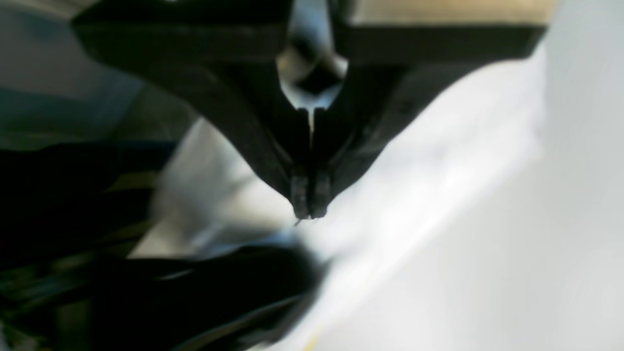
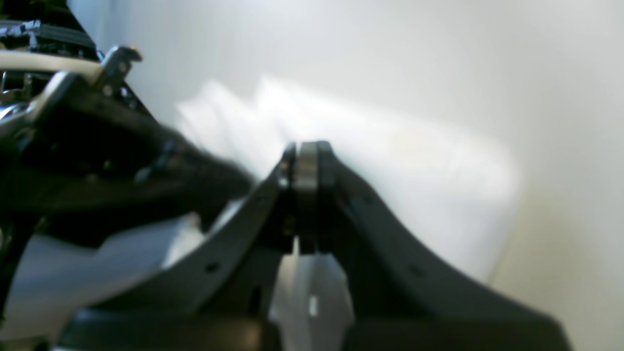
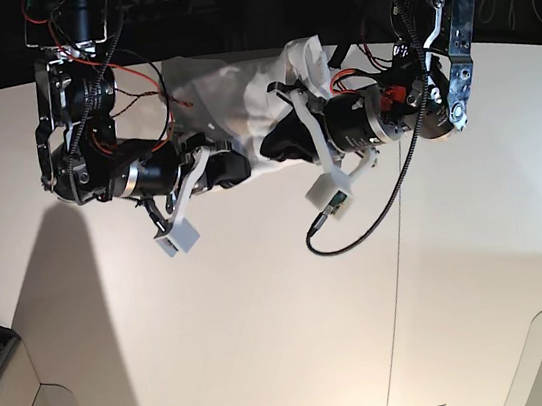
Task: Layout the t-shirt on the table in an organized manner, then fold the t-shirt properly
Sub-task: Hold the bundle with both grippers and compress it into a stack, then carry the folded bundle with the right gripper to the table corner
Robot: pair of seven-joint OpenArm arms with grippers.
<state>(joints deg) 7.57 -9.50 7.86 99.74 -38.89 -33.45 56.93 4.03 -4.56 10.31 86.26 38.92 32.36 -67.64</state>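
Base view: I see the t-shirt (image 3: 237, 107) bunched in a white heap at the far edge of the bench (image 3: 267, 315), between my two arms. The left gripper (image 3: 271, 148) and right gripper (image 3: 236, 167) point toward each other at the heap's near side. Left wrist view: the left gripper (image 1: 309, 214) has its jaws pressed together, with blurred white cloth (image 1: 414, 161) behind. Right wrist view: the right gripper (image 2: 306, 151) also has its jaws together. Whether either pinches fabric, I cannot tell.

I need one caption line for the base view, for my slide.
Both arms reach over the bunched white t-shirt at the far edge of the table.
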